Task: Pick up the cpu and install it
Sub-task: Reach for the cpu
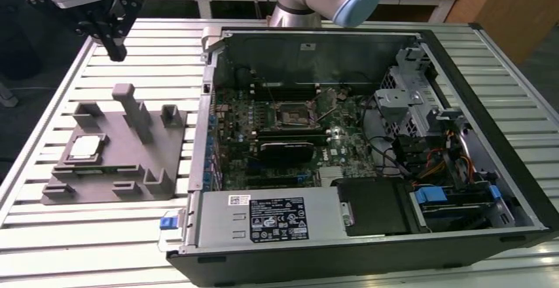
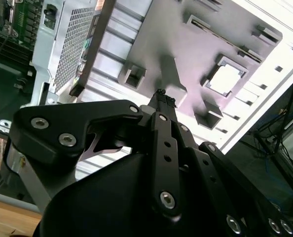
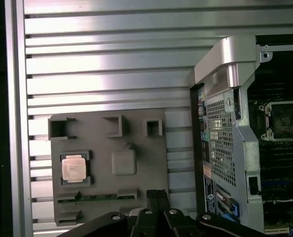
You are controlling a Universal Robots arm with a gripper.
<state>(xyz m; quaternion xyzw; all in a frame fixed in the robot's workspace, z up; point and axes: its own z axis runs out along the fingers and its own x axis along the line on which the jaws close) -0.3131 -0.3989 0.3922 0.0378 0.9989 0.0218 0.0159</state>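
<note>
The cpu (image 1: 85, 146) is a small pale silver square lying flat in a recess of the grey fixture (image 1: 131, 163), at the exterior view's left. It also appears in the first wrist view (image 3: 73, 168) and the second wrist view (image 2: 226, 78). My gripper (image 1: 115, 52) hangs high above the table, over the fixture and well apart from the cpu. Its black fingertips (image 3: 156, 195) are pressed together with nothing between them, as the second wrist view (image 2: 160, 98) also shows. The bare black socket (image 1: 292, 113) sits on the green motherboard inside the case.
An open computer case (image 1: 349, 137) lies on the slatted metal table (image 1: 131, 46), at the exterior view's right of the fixture. Its raised metal wall (image 3: 225, 64) stands between fixture and motherboard. Drive cages, cables and a power supply (image 1: 271, 219) crowd the case.
</note>
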